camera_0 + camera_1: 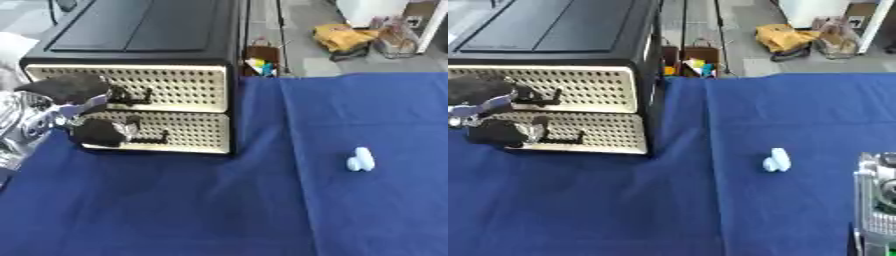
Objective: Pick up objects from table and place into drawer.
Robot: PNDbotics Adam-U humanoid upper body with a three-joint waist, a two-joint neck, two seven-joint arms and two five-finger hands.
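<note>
Our left hand is holding its fingers at the upper drawer's handle, both drawers staying closed. The pale blue object is lying well apart on the blue-clothed bench. We're risking fingers slipping off the thin handle.

Our left hand reaches at the drawer unit front; a pale blue object lies well right of it.

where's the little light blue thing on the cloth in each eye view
Left eye view: the light blue object lies right of centre on the blue cloth.
Right eye view: it sits closer to centre, a little lower.
Shared landmark: the drawer unit at upper left; the object lies to its lower right in both views.
</note>
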